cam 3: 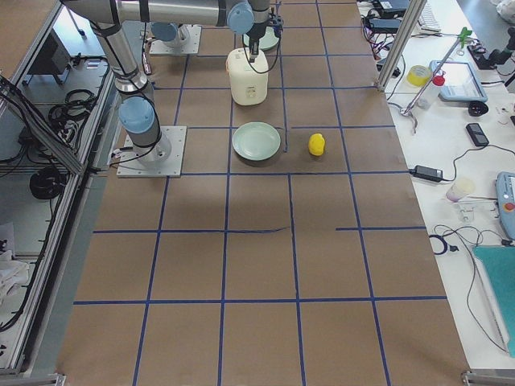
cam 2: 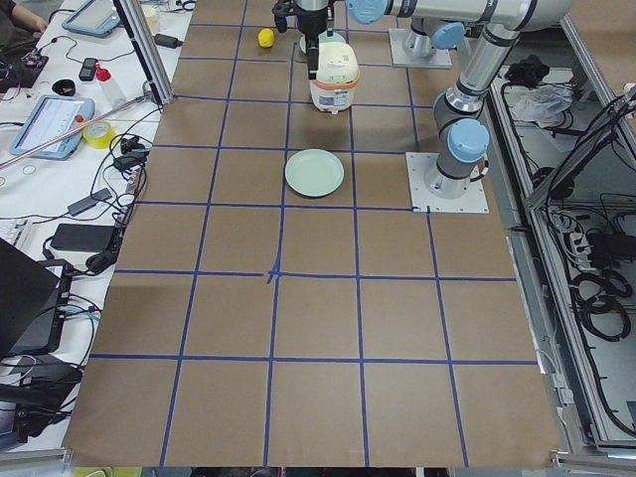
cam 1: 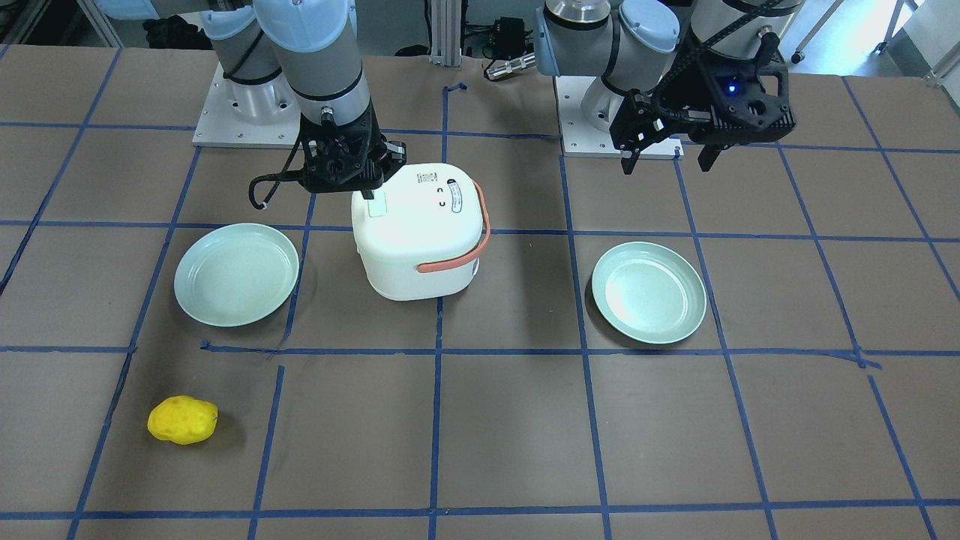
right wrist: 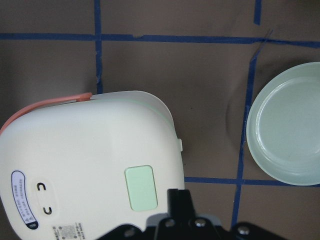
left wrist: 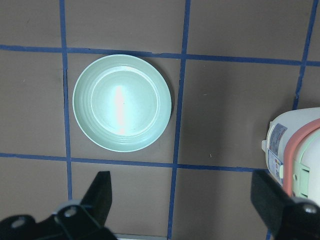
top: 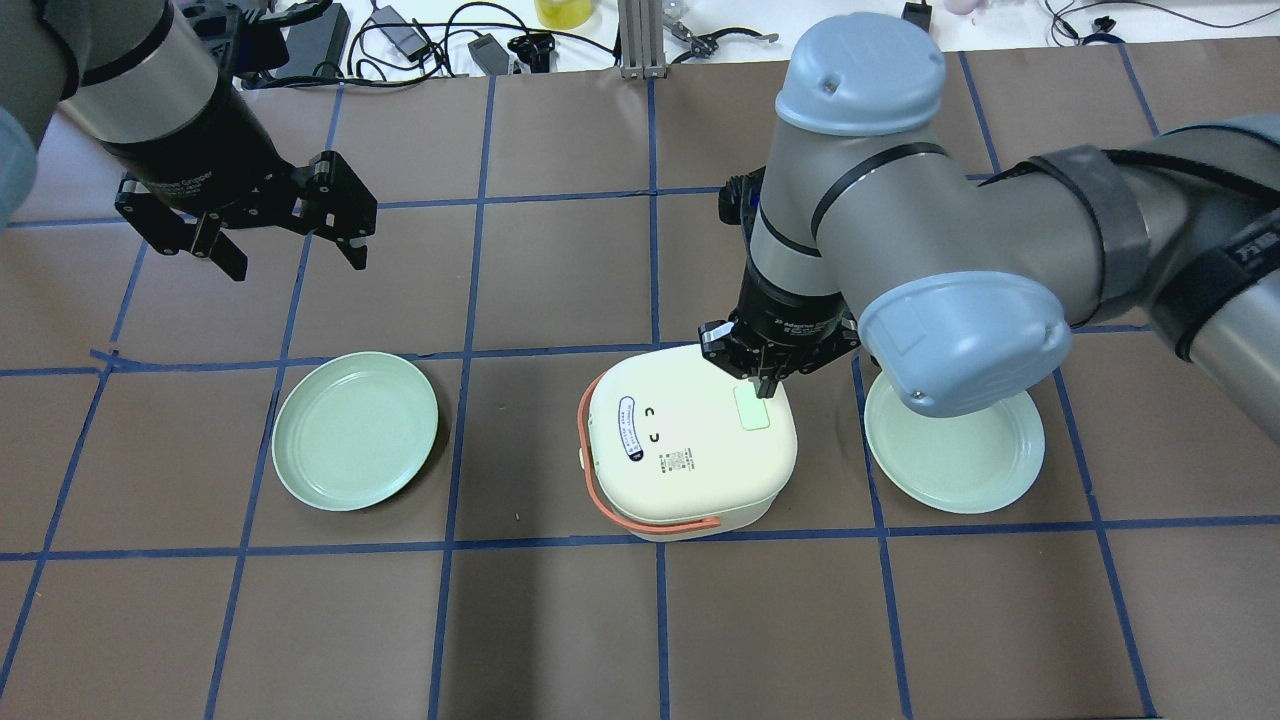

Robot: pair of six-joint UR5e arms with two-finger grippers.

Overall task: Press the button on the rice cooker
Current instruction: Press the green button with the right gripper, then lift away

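Observation:
The white rice cooker with an orange handle stands mid-table, its pale green button on the lid. My right gripper is shut, fingertips together, pointing down at the far edge of the button. In the right wrist view the closed fingers sit just right of the button; I cannot tell whether they touch. In the front view the gripper hangs over the button. My left gripper is open and empty, held high, well left of the cooker.
A pale green plate lies left of the cooker, under the left gripper's camera. A second green plate lies right of the cooker, partly under the right arm. A yellow lumpy object lies on the operators' side.

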